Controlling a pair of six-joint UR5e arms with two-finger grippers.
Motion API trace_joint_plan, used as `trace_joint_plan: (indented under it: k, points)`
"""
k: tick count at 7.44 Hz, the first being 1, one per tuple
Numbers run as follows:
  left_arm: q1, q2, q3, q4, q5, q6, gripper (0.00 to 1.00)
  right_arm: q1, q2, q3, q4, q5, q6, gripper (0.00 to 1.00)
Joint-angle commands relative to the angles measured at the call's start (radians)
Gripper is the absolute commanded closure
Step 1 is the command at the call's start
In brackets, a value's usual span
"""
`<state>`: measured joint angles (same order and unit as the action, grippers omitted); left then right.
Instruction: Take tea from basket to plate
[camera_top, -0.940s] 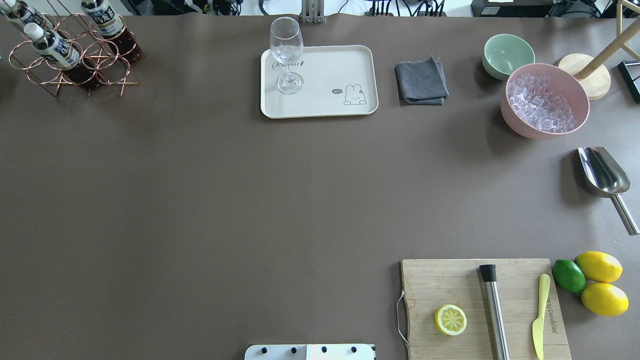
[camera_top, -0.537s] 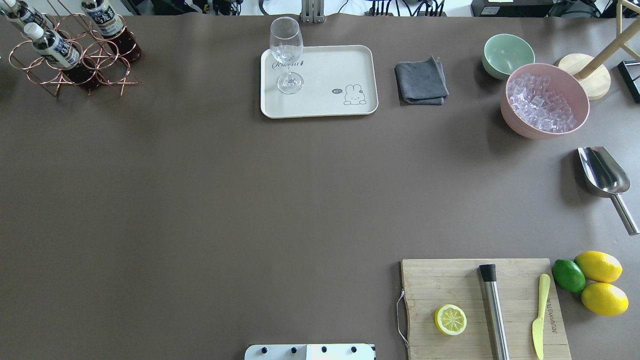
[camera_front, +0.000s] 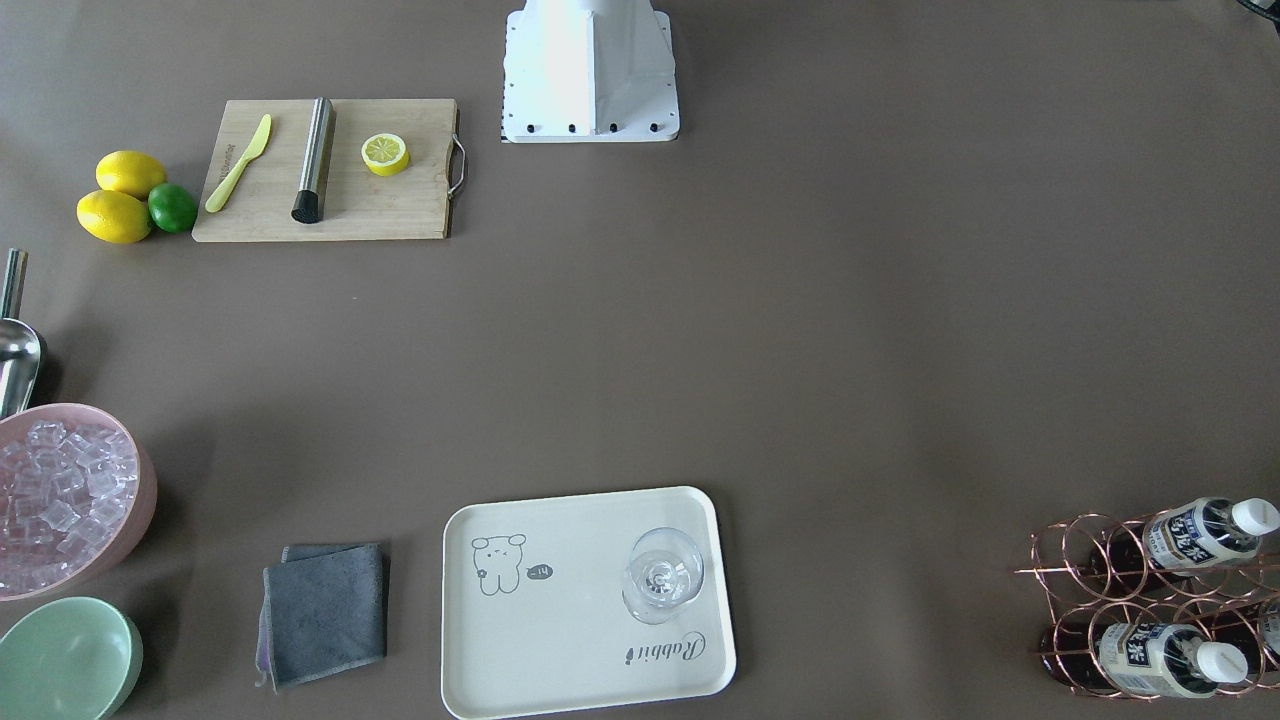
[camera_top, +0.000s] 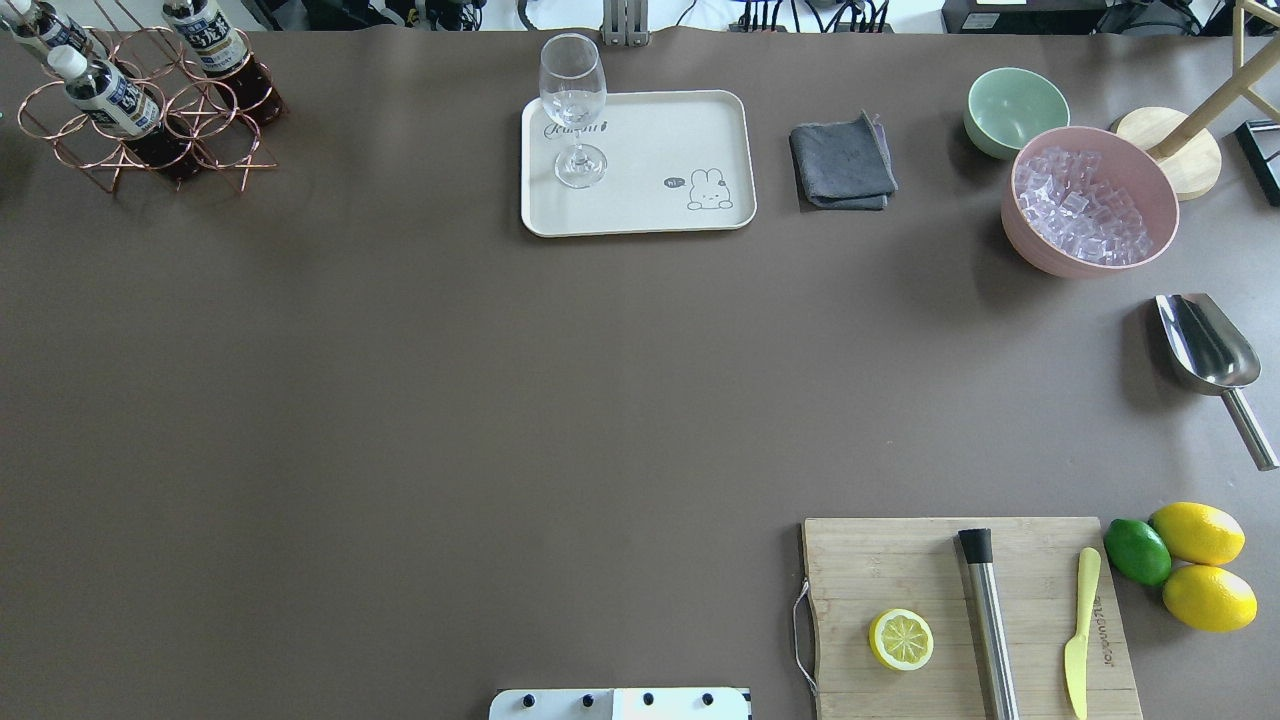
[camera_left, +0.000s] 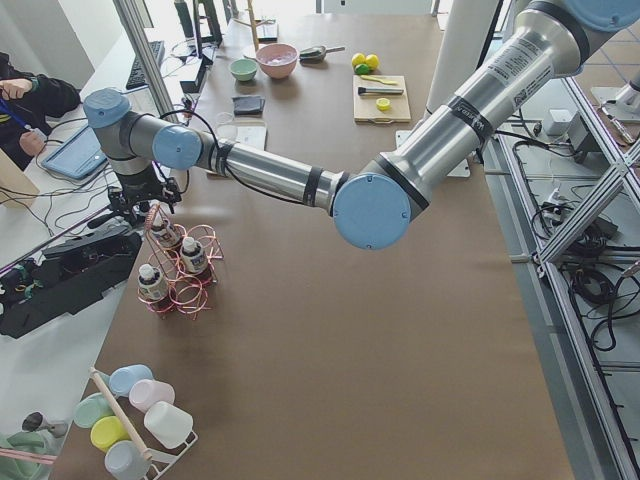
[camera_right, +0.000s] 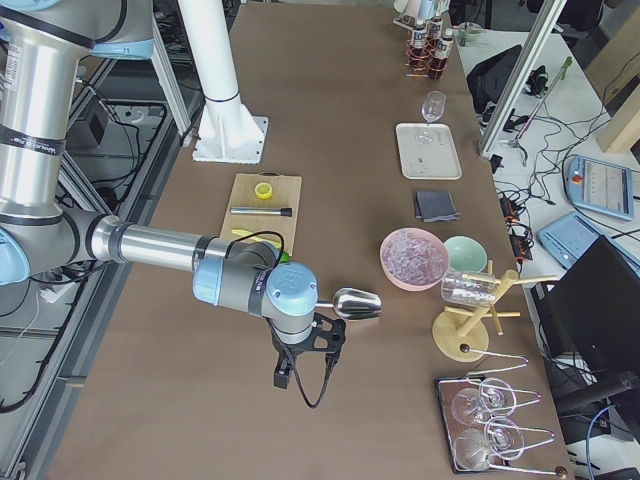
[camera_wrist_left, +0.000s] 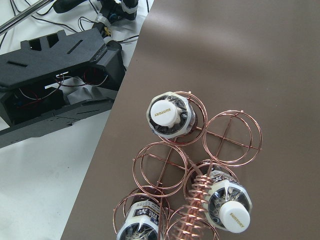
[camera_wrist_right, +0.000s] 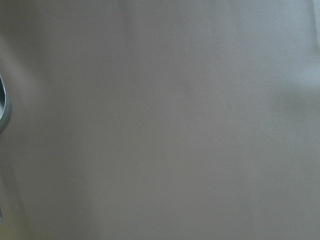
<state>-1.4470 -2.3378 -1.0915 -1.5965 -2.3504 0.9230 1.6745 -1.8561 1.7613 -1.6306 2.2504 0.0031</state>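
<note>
Left gripper hangs just above the basket, close over its coiled handle. Only the side view shows it, and its jaws are wide open. Its wrist camera looks straight down into the rings.

The basket sits by the counter's far edge, left of the plate. Three tea bottles stand in three of its six rings. Each is upright, with its long axis vertical and its white cap pointing up. One is alone in a ring at the left side, and the other two flank the handle.

The plate lies at the middle of the far edge, well apart from the basket. A wine glass stands upright on the plate's left part.

Right gripper hangs over bare counter near the right end, beside the metal scoop. Its jaws are wide open too.
</note>
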Motion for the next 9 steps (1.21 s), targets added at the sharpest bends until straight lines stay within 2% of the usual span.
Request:
trace_joint_plan:
  k: [1,2,3,4,5,6,7,9]
  points:
    - [0.0,0.003,0.001,0.001,0.009,0.002,0.34,-0.016,0.001,-0.003,0.0,0.0,0.0,0.0]
    - [-0.007,0.005,0.001,0.003,0.014,0.004,0.43,-0.021,0.001,-0.003,0.0,0.0,0.0,0.0]
    - [-0.019,0.006,0.002,0.003,0.016,0.005,0.43,-0.024,0.001,-0.003,0.002,0.0,0.0,0.0]
    - [-0.023,0.008,0.001,0.004,0.016,0.005,0.52,-0.028,0.001,-0.003,0.002,0.0,0.0,0.0]
    - [-0.023,0.008,-0.001,0.006,0.014,0.005,0.76,-0.03,0.001,-0.005,0.002,0.0,0.002,0.0]
    - [-0.023,0.008,-0.01,0.006,0.014,0.007,0.92,-0.032,0.001,-0.003,0.002,0.0,0.0,0.0]
    - [-0.029,0.008,-0.021,0.007,0.011,0.022,1.0,-0.032,0.003,-0.003,0.002,-0.006,0.0,0.0]
    - [-0.099,0.005,-0.062,0.018,-0.001,0.101,1.0,-0.032,0.003,-0.003,0.002,-0.009,0.0,0.0]
